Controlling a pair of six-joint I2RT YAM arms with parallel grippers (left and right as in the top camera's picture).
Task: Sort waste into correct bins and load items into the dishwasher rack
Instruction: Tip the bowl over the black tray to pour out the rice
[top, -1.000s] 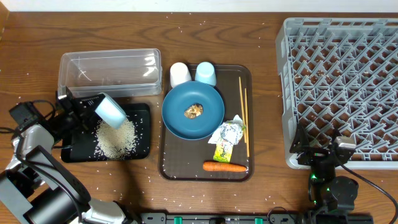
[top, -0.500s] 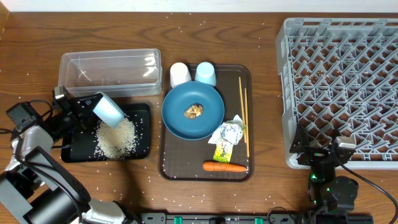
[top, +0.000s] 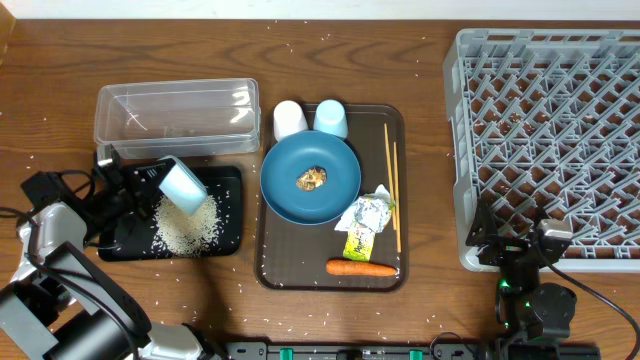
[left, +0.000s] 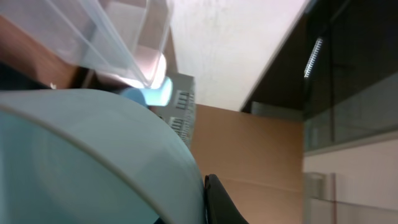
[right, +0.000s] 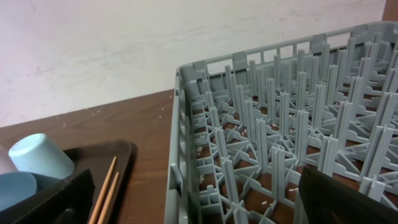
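overhead | left gripper (top: 160, 178) clamps smooth round cup (top: 184, 186) over grainy rice (top: 185, 226) | right gripper (top: 512, 243) wide

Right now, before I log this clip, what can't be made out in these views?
- Left wrist: the small light blue cup fills the lower left of the frame, hiding what is behind it.
- Overhead: the tilted cup shows only its outside, so its contents are hidden.
- Overhead: the food lump on the blue plate is too small to identify.
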